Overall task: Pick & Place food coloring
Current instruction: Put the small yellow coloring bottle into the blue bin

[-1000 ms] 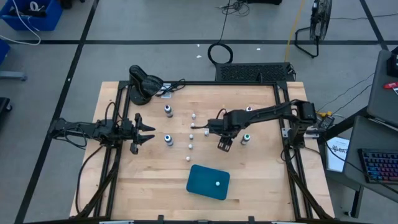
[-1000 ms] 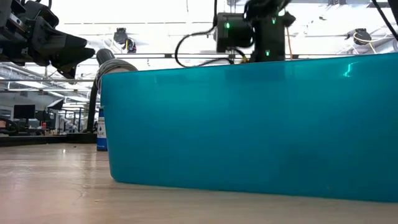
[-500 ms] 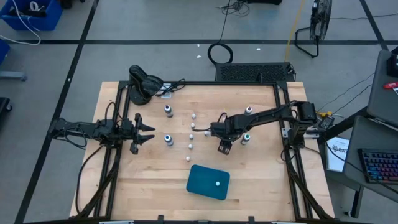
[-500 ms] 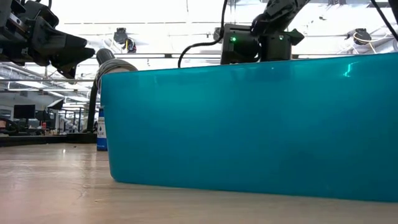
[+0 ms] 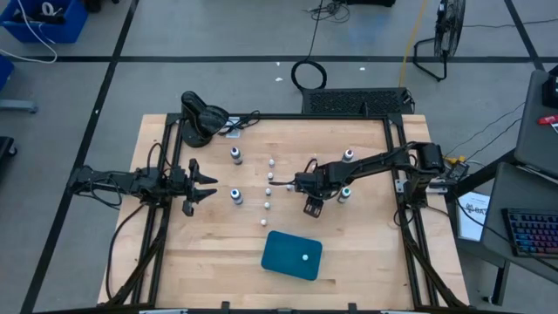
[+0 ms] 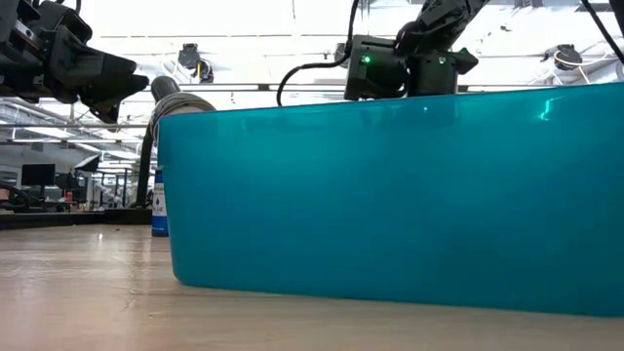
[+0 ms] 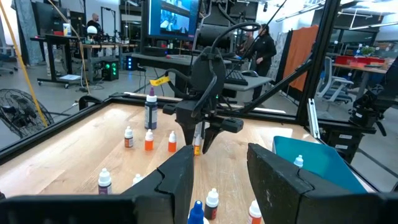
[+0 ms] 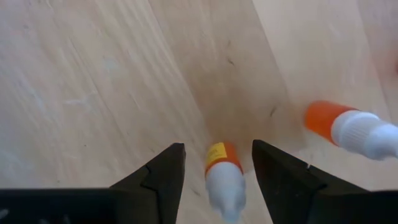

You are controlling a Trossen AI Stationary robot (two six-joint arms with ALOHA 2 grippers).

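The teal tray holds one small bottle. My right gripper straddles an upright orange-banded dropper bottle mid-table, fingers apart, not yet gripping. My left gripper waits, slightly open, at the table's left.

Free room and obstacles. You had bare wood open along the table on both sides of the teal tray. Behind the tray, small bottles stood scattered in the middle, with narrow gaps between them. The right gripper hung low there, its fingers apart around one orange-banded bottle; a second bottle stood just beside. The left gripper waited near the left edge, beside a blue bottle.
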